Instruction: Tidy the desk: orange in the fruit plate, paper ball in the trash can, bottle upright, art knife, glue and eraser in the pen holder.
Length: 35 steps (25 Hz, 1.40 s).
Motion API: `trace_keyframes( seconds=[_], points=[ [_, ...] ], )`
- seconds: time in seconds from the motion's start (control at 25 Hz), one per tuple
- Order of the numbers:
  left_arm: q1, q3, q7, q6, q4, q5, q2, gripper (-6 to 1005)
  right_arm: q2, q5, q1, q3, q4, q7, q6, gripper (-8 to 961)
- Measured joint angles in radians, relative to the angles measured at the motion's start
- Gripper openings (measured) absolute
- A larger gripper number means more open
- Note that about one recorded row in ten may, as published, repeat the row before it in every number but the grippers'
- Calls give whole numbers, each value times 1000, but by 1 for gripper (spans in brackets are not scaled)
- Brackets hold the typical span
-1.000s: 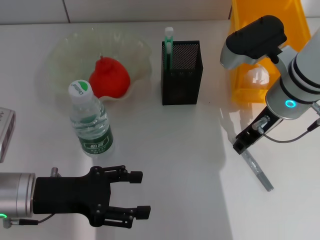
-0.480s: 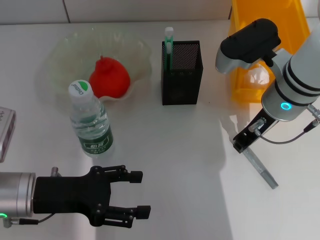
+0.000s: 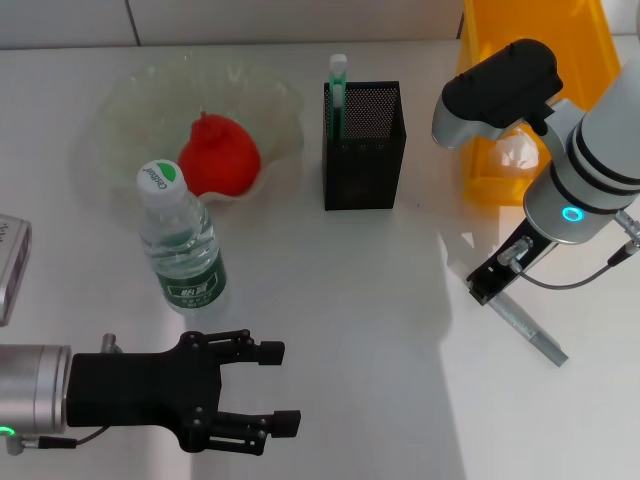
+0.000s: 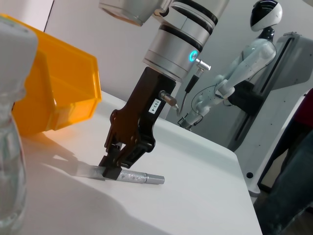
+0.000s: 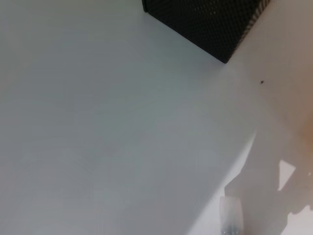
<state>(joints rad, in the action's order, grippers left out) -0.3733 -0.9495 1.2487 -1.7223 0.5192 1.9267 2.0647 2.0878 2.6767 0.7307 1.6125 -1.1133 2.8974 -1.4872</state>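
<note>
Compared with half a second ago, I see the slim grey metal art knife (image 3: 528, 328) has swung a little further right and away on the white desk (image 3: 350, 300); its free end now lies closer to the right edge of the head view. My right gripper (image 3: 484, 288) has barely shifted. It is down at the desk surface, its black jaws closed around the far-left end of the knife. The left wrist view confirms it: the dark fingers (image 4: 113, 161) pinch one end of the knife (image 4: 139, 176), whose body lies flat on the table, pale and cylindrical, with a darker tip.

My left gripper (image 3: 268, 388) is parked low at the near left, its matt black fingers spread apart, holding nothing, unchanged from before.

The clear plastic water bottle (image 3: 181, 243) with a white cap and green label stands upright, near of the translucent, wavy-rimmed glass fruit plate (image 3: 270, 110). A red-orange rounded fruit (image 3: 219, 155) sits in that plate. The square black wire-mesh pen holder (image 3: 363, 146) stands at the far centre with a white and green stick (image 3: 338, 90) poking up from its left corner. A glossy yellow plastic bin (image 3: 490, 140) sits at the far right behind my right arm.
</note>
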Motion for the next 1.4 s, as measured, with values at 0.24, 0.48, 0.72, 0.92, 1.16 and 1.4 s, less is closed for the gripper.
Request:
trace_keyframes(
  seconds=[0.24,0.48,0.72,0.92,1.16,1.4],
  points=[
    [2,0,0,1,-1,0,0,859,1,0,-17,-4,-24,-7,8,150],
    [2,0,2,0,-1,0,0,859,-5,-41,-104,-77,-217,-50,8,140],
    [2,1,3,-1,-1,0,1,859,-4,-304,-260,-305,-425,-278,92,136],
    [2,1,2,1,-12,-6,3,859,-4,-767,-369,-362,-339,-715,296,135],
    [-2,4,8,-2,-15,-9,5,859,-5,-1329,-331,-365,60,-1344,386,134],
    [-5,8,8,-3,-25,-10,6,859,-6,-1658,-197,-366,453,-1787,347,133]
  ],
)
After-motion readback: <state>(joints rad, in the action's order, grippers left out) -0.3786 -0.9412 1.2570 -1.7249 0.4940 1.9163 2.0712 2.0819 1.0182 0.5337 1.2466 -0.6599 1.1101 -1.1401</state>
